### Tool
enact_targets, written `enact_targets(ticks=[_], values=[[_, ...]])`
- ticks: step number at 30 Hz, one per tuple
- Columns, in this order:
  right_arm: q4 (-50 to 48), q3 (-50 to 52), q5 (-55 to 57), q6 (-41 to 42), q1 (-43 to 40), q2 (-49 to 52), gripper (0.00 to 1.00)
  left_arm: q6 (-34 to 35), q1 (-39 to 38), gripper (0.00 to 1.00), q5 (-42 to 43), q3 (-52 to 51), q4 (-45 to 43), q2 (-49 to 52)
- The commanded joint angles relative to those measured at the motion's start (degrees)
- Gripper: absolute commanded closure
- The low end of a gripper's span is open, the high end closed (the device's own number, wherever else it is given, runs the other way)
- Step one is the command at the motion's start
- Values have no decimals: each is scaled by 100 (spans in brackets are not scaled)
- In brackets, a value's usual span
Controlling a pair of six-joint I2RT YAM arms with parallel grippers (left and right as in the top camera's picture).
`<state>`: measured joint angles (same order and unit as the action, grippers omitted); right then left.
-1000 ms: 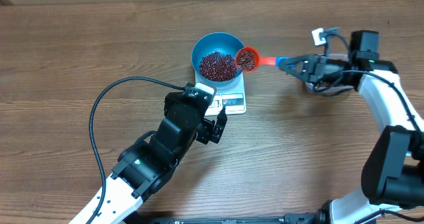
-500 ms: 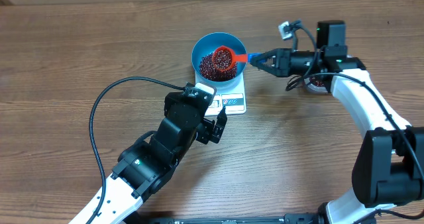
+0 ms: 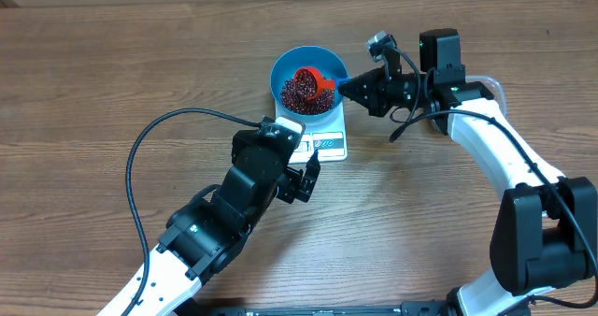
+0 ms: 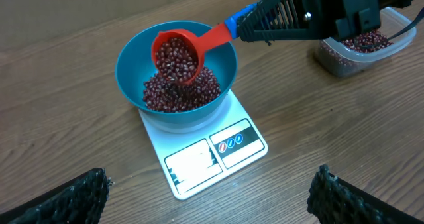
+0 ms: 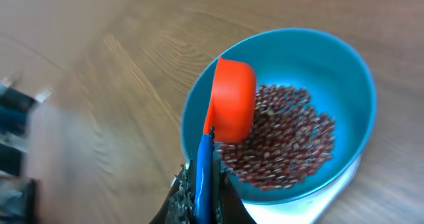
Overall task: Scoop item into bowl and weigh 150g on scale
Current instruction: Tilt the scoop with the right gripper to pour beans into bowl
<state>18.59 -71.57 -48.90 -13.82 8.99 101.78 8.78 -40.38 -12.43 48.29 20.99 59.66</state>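
Glossy blue plastic bowl [image 4: 131, 63], matt white scale [image 4: 199, 166], grained wooden table [image 4: 344, 134]

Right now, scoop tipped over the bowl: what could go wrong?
1. The scoop is tilted and full; dumping all its beans could overshoot the target.
2. It hangs low over the bowl; any touch on the pile or rim would skew the scale reading.
3. Beans could bounce over the rim.

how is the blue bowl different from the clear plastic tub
Shape: the bowl is round; the tub is a rounded rectangle.
Look: the bowl is opaque bright blue; the tub is see-through.
Place: the bowl sits on the scale; the tub stands directly on the table.
Both hold red-brown beans.
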Motion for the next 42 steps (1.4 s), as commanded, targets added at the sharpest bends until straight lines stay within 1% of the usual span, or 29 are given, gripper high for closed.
enact_targets(ticks=[1, 16, 20, 25, 37, 40, 42], values=[[-17, -39, 85, -1207, 7, 26, 96, -107, 24, 1, 0, 35, -28, -96], [-28, -39, 92, -3904, 7, 26, 96, -105, 24, 1, 48, 35, 0, -96], [-107, -42, 157, -4509, 7, 24, 96, -90, 24, 1, 44, 35, 70, -96], [-280, -42, 437, -4520, 4, 24, 96, -90, 24, 0, 44, 35, 138, -96], [-562, -50, 562, -4505, 4, -175, 96, -90, 24, 1, 44, 35, 151, -96], [-492, -50, 560, -4430, 4, -304, 96, -90, 24, 0, 44, 35, 149, -96], [-483, -50, 560, -4054, 4, -389, 96, -92, 24, 0, 44, 35, 151, -96]])
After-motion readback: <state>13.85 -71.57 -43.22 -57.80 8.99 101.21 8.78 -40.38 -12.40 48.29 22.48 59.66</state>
